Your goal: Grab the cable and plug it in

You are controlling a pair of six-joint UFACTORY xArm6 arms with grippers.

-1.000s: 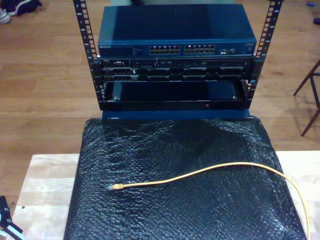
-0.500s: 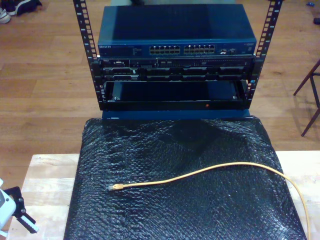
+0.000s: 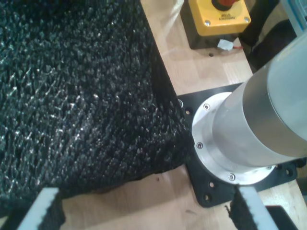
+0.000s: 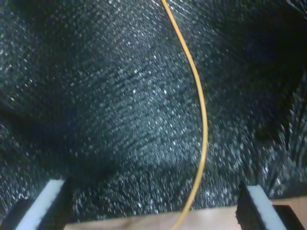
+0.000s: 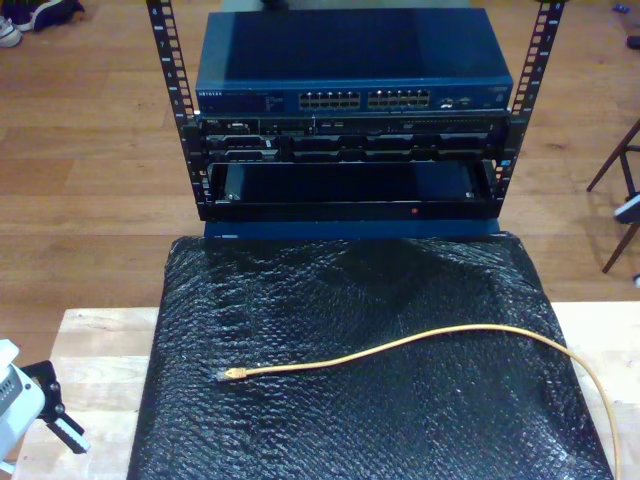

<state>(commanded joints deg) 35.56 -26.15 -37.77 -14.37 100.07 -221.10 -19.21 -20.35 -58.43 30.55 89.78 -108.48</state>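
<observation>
The orange-yellow cable [image 5: 400,345] lies loose on the black bubble-textured mat [image 5: 350,290]. Its plug [image 5: 228,374] points toward the exterior view's left, and its length curves off past the mat's lower right corner in that view. My first gripper [image 5: 62,412] hovers open over the wooden table at the exterior view's lower left, beside the mat's edge [image 3: 72,86], with nothing between its pads [image 3: 45,206]. My second gripper [image 4: 152,203] is open well above the mat [image 4: 96,96], and a stretch of the cable [image 4: 201,110] lies far below its fingers.
A rack [image 5: 175,110] behind the mat holds a blue network switch [image 5: 350,60] with a row of ports [image 5: 365,100]. An arm's round base [image 3: 244,134] and a yellow emergency-stop box [image 3: 218,19] stand on the wooden table [image 5: 95,350]. A chair leg [image 5: 620,190] is at the exterior view's right.
The gripper at the exterior view's lower left has come further into view, moving up and toward the mat. The cable has not moved.
</observation>
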